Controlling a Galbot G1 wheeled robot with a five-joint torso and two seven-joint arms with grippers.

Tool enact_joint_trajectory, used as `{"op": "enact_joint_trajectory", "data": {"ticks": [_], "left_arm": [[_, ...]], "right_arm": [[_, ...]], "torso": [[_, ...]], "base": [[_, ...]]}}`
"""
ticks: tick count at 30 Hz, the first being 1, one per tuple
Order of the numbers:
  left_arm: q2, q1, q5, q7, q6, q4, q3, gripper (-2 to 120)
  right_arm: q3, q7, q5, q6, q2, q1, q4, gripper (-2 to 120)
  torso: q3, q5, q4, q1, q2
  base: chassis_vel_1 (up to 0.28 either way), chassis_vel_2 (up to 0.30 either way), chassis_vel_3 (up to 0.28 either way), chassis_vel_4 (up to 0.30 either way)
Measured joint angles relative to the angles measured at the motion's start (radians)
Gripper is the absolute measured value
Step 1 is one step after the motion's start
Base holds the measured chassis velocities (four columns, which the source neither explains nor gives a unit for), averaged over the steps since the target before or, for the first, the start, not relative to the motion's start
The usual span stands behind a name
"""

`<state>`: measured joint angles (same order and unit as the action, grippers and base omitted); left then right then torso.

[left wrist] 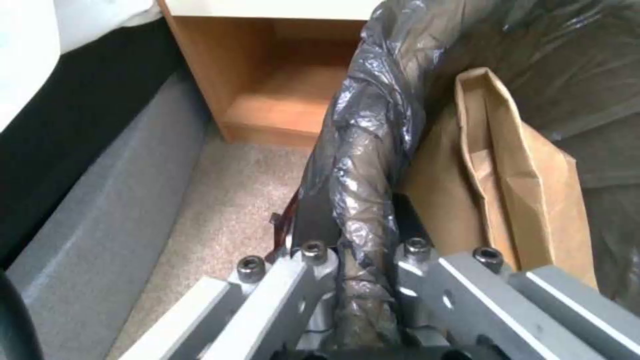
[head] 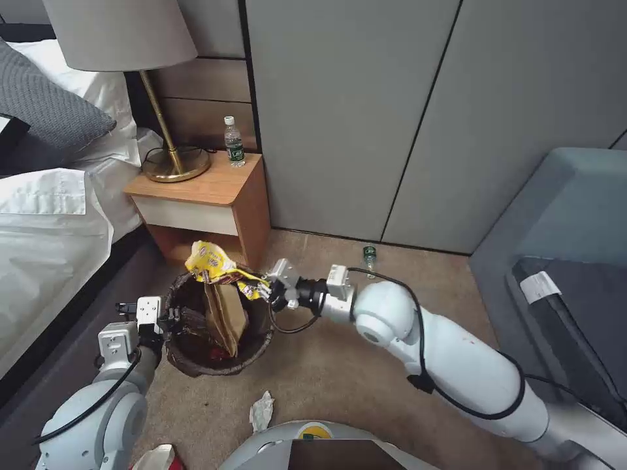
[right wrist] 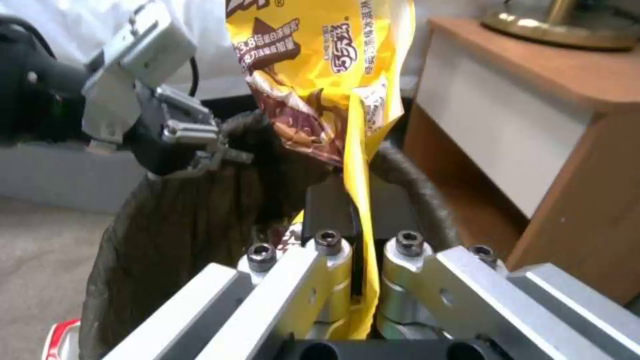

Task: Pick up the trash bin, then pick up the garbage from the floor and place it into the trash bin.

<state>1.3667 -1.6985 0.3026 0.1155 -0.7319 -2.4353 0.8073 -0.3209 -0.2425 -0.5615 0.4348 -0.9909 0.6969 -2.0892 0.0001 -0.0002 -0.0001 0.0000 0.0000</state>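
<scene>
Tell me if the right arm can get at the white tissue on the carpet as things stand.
Probably not yet: the right gripper is shut on the yellow wrapper over the trash bin. The white tissue lies in the open on the carpet, nothing around it.

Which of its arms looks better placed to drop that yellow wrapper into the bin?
The right. The right gripper is already pinched on the yellow wrapper at the trash bin's rim, so probably it only needs to let go. The left gripper is busy clamping the bin's rim.
</scene>
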Motion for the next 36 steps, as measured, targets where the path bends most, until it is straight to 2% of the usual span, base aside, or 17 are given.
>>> {"op": "enact_joint_trajectory", "data": {"ticks": [14, 16, 19, 21, 25, 26, 30, 31, 35, 36], "left_arm": [[0.0, -0.001, 0.0, 0.0, 0.0, -0.004, -0.001, 3], [0.0, 0.0, 0.001, 0.0, 0.0, -0.004, -0.001, 3], [0.0, 0.002, 0.001, 0.0, 0.0, -0.004, 0.001, 3], [0.0, 0.002, 0.002, 0.0, 0.0, -0.004, 0.001, 3], [0.0, 0.007, 0.003, 0.0, 0.0, -0.004, 0.001, 3], [0.0, 0.007, 0.003, 0.0, 0.0, -0.004, 0.001, 3], [0.0, 0.008, 0.004, 0.001, 0.0, -0.003, 0.003, 3], [0.0, 0.008, 0.004, 0.001, 0.0, -0.003, 0.003, 3], [-0.001, 0.011, 0.006, 0.002, 0.0, 0.0, 0.004, 3], [-0.001, 0.011, 0.006, 0.002, 0.0, 0.0, 0.004, 3]], "right_arm": [[-0.048, 0.006, 0.031, 0.007, -0.015, -0.002, 0.024, -1], [-0.049, 0.006, 0.034, 0.007, -0.015, -0.001, 0.024, 2], [-0.057, 0.01, 0.039, 0.007, -0.017, 0.001, 0.022, 16], [-0.059, 0.011, 0.039, 0.007, -0.018, 0.001, 0.021, 19], [-0.067, 0.017, 0.041, 0.006, -0.019, 0.003, 0.018, 38], [-0.067, 0.017, 0.041, 0.006, -0.019, 0.003, 0.018, 38], [-0.069, 0.017, 0.048, 0.002, -0.016, 0.012, 0.016, 57], [-0.069, 0.017, 0.048, 0.002, -0.016, 0.012, 0.016, 57], [-0.069, 0.017, 0.068, -0.01, -0.017, 0.023, 0.024, 76], [-0.069, 0.017, 0.068, -0.01, -0.017, 0.023, 0.024, 76]], "torso": [[0.0, 0.0002, 0.0, 0.0, 0.0], [0.0, 0.0001, 0.0, 0.0, 0.0], [0.0, 0.0002, 0.0, 0.0, 0.0], [0.0, 0.0002, 0.0, 0.0, 0.0], [0.0, 0.0002, 0.0, 0.0, 0.0], [0.0, 0.0002, 0.0, 0.0, 0.0], [0.0, 0.0002, 0.0, 0.0, 0.0], [0.0, 0.0002, 0.0, 0.0, 0.0], [0.0, 0.0002, 0.0002, 0.0, 0.0], [0.0, 0.0002, 0.0002, 0.0, 0.0]], "base": [[0.0, 0.0, 0.0, 0.0], [0.0, 0.0, 0.0, 0.0], [0.0, 0.0, 0.0, 0.0], [0.0, 0.0, 0.0, 0.0], [0.0, 0.0, 0.0, 0.0], [0.0, 0.0, 0.0, 0.0], [0.0, 0.0, 0.0, 0.0], [0.0, 0.0, 0.0, 0.0], [0.0, 0.0, 0.0, 0.0], [0.0, 0.0, 0.0, 0.0]]}}
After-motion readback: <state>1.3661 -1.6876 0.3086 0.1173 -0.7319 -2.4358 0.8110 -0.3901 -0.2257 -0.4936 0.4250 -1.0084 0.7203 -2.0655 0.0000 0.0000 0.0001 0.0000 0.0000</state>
